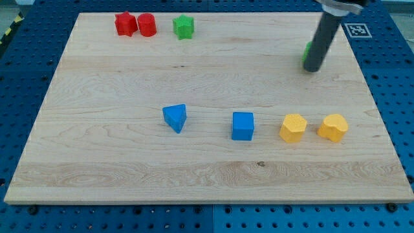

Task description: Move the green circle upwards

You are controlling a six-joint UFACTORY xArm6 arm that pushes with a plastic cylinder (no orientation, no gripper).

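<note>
The green circle (308, 50) is sitting at the worktop's (129, 162) two o'clock, almost wholly hidden behind my rod, only a green sliver showing at the rod's left edge. My tip (313, 68) is resting just at the circle's six o'clock side, seemingly touching or nearly so. There is no pincer on this arm, so nothing is opening or closing.

Judging from here, the risk is lying in an off-centre push: the circle is peeking out leftward, so it could be slipping round the tip toward nine o'clock instead of travelling to twelve. The worktop's upper edge is also near, so an overlong push could be sending it off.

The other blocks are standing well apart.
</note>
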